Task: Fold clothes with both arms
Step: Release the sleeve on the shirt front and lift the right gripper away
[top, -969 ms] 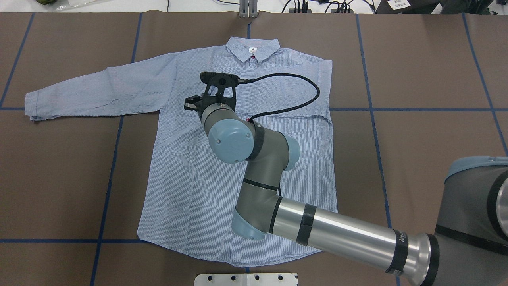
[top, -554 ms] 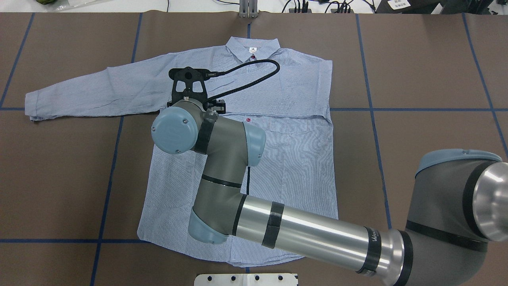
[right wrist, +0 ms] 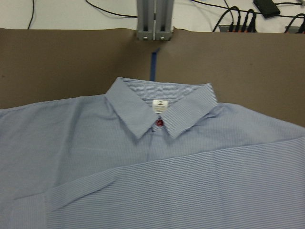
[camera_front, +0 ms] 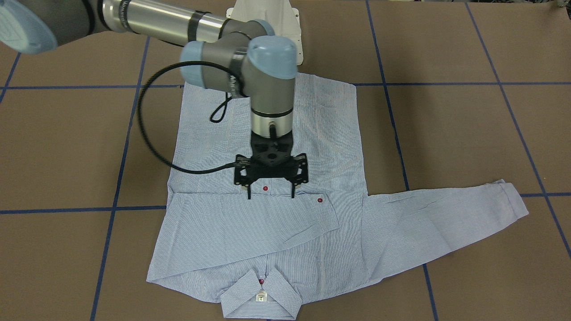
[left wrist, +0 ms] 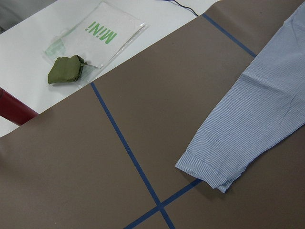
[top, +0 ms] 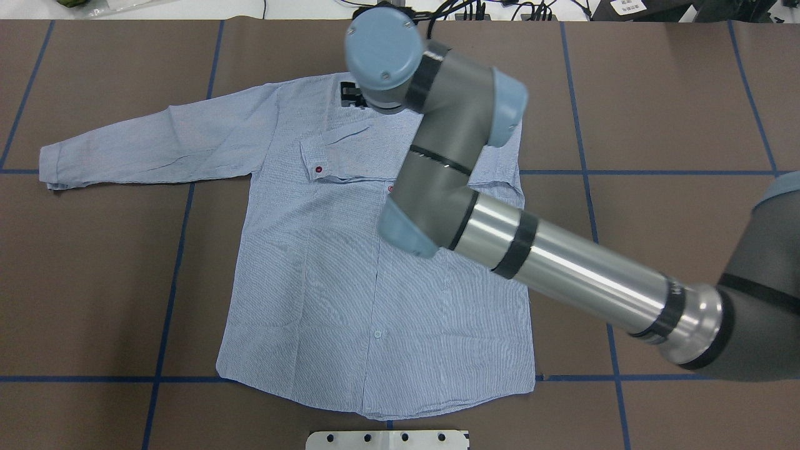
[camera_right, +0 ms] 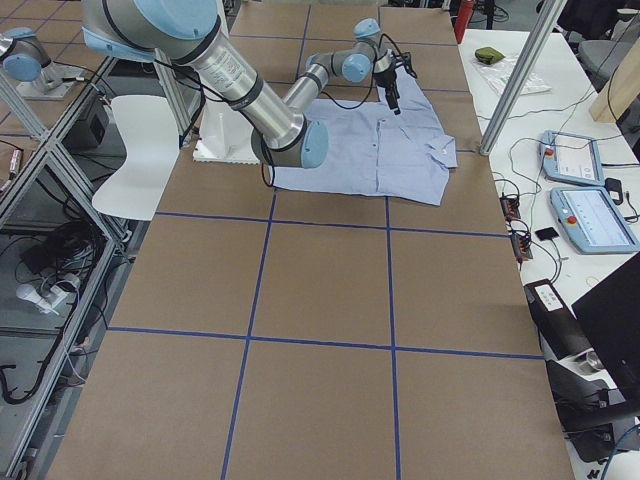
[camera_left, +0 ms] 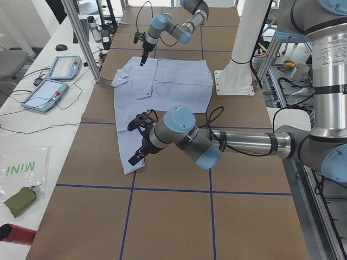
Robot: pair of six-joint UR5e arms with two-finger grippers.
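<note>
The light blue striped shirt (top: 325, 269) lies flat, front up, on the brown table cover, collar (right wrist: 159, 107) toward the far edge. Its one sleeve (top: 156, 144) stretches out to the robot's left; its cuff (left wrist: 209, 171) shows in the left wrist view. The other sleeve is folded across the chest, cuff (top: 319, 159) with a red button. My right gripper (camera_front: 271, 195) points down at a slant just above the folded sleeve's edge, open and empty. My left gripper (camera_left: 136, 154) shows only in the exterior left view, above the stretched sleeve; it is open.
Blue tape lines cross the brown cover. The white pedestal base (top: 387, 439) stands at the near edge, beside the shirt's hem. An aluminium post (right wrist: 153, 19) and cables stand beyond the collar. A green pouch (left wrist: 66, 69) lies off the cover on the robot's left.
My right arm has swung from over the shirt's left chest toward the far side, with its wrist now over the middle of the chest. The folded sleeve's cuff is now uncovered.
</note>
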